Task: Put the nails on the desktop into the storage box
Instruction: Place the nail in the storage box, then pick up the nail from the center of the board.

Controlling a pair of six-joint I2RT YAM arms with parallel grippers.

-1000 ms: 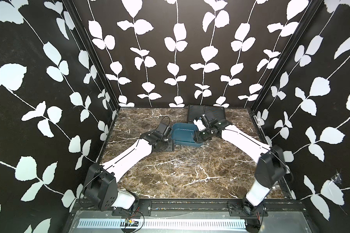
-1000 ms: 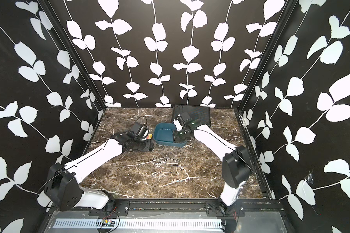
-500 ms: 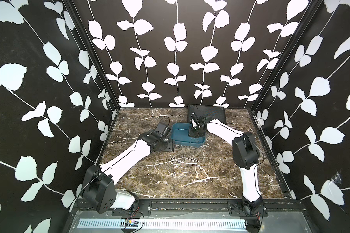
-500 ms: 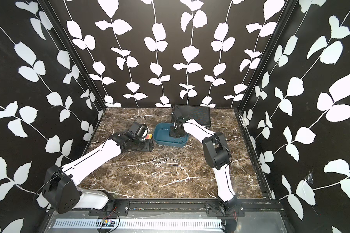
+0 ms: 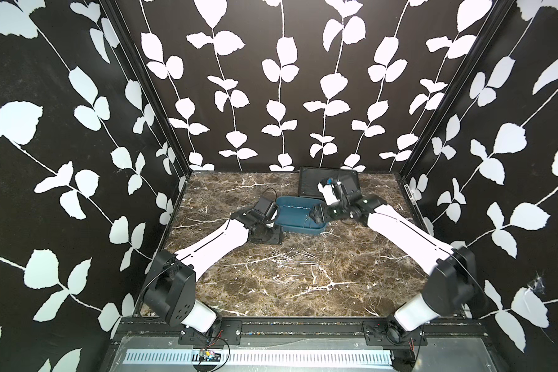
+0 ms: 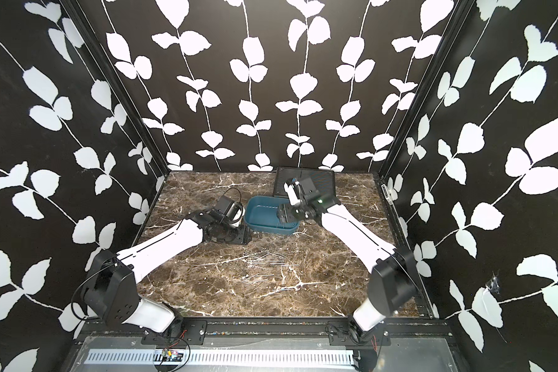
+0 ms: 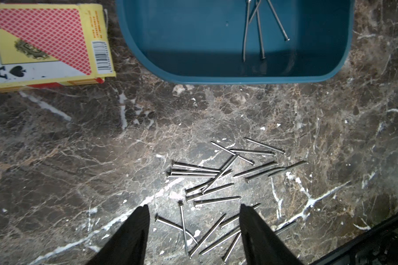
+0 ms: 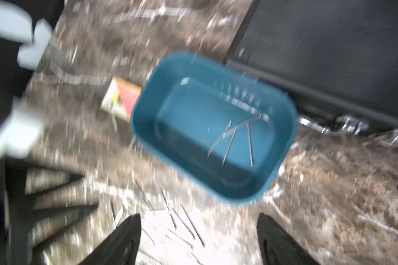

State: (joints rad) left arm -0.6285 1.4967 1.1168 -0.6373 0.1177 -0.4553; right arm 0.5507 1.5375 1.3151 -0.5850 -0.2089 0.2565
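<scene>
The teal storage box [image 5: 295, 211] [image 6: 264, 209] stands mid-desktop with four nails [image 7: 260, 29] [image 8: 234, 135] lying inside. Several more nails [image 5: 297, 257] [image 6: 268, 257] [image 7: 207, 176] are scattered on the brown marble desktop [image 5: 351, 273] in front of it. My left gripper [image 7: 194, 212] hovers open over the near part of that scatter, nothing between its fingers. My right gripper [image 5: 316, 214] [image 6: 282, 215] [image 8: 199, 220] hangs open and empty at the box's right end. The right wrist view is motion-blurred.
An orange-white card box [image 7: 44, 43] [image 8: 122, 98] lies beside the storage box on the left arm's side. A black ribbed case [image 5: 329, 183] [image 6: 303, 183] [image 8: 331, 57] with metal latches sits behind the box against the back wall. Patterned walls enclose three sides.
My right gripper has gone from shut to open. Its arm reached over the box half a second ago and has since drawn back to the box's right end. The left arm has moved slightly to the right.
</scene>
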